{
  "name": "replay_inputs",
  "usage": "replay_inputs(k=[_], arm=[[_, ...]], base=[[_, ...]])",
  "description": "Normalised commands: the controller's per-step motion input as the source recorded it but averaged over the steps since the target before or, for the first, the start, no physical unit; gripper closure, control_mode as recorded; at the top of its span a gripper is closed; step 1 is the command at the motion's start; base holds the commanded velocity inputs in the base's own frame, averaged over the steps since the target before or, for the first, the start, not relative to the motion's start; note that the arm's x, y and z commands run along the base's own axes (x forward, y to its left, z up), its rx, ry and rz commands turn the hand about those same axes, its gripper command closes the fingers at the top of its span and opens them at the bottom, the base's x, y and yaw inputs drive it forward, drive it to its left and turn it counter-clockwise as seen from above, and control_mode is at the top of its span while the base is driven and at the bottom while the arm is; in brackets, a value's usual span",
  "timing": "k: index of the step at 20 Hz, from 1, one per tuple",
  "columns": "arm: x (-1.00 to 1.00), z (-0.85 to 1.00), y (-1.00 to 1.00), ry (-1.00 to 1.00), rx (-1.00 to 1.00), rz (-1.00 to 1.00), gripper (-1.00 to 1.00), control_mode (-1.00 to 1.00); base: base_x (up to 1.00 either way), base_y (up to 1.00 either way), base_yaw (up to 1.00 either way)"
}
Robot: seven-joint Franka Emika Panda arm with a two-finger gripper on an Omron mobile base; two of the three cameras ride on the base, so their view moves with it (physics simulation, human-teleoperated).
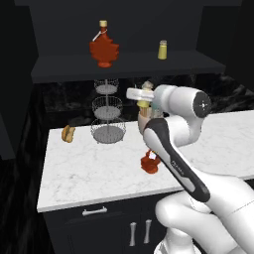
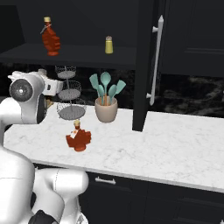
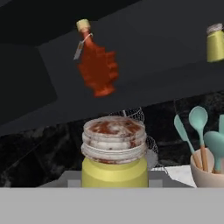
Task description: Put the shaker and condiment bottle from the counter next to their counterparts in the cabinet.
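Observation:
My gripper (image 1: 143, 98) is shut on the shaker (image 1: 143, 104), held in the air above the counter (image 1: 89, 168) and below the cabinet (image 1: 139, 64) shelf. In the hand view the shaker (image 3: 113, 153) stands close and upright, olive-yellow with a pale grey top. On the shelf stand the counterparts: a maple-leaf red bottle (image 1: 103, 47) (image 2: 50, 38) (image 3: 97, 65) at the left and a matching shaker (image 1: 162, 49) (image 2: 109, 45) (image 3: 215, 41) at the right. The condiment bottle (image 1: 150, 162) (image 2: 78, 139) stands on the counter, partly behind my arm in the left base view.
A three-tier wire basket (image 1: 107, 116) (image 2: 70, 96) stands at the back of the counter. A beige crock of teal utensils (image 2: 106, 109) (image 3: 210, 166) is to its right. A tall dark cabinet door (image 2: 146, 65) hangs open over the counter. A small bun (image 1: 68, 133) lies at the left.

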Motion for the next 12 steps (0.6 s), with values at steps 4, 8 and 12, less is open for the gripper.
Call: replay_inputs(k=[4,8,12], arm=[[-0.28,0.87,-0.22,0.01,0.07,0.0,1.0,-1.0],[-0.22,0.0,0.11,-0.15,-0.08,0.01,1.0,-1.0],[-0.02,0.42,-0.23,-0.14,0.0,0.0,1.0,-1.0]], base=[[0.0,0.0,0.0],[0.0,0.0,0.0],[0.0,0.0,0.0]])
